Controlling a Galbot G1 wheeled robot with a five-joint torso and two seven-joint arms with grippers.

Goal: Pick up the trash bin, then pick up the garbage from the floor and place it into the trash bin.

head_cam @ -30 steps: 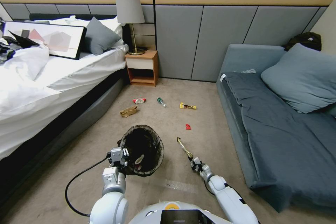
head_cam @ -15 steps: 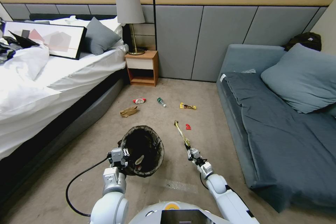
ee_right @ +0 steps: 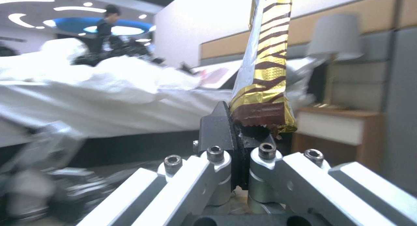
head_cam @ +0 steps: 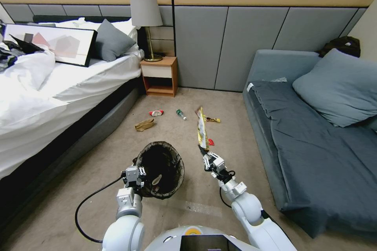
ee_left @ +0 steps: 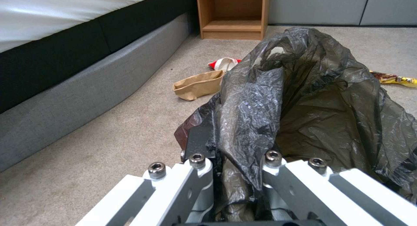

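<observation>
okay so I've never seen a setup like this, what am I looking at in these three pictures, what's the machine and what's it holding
It is a wheeled robot with two arms in a bedroom. The wide picture comes from a camera on its head; the other two come from cameras on its wrists. The left claw is clamped on the rim of a trash bin lined with a black bag. The right claw pinches a gold striped wrapper, standing upright beside the bin. On the carpet lie a brown paper bag, a red-and-white packet, a small bottle, a yellow wrapper and a red scrap.
</observation>
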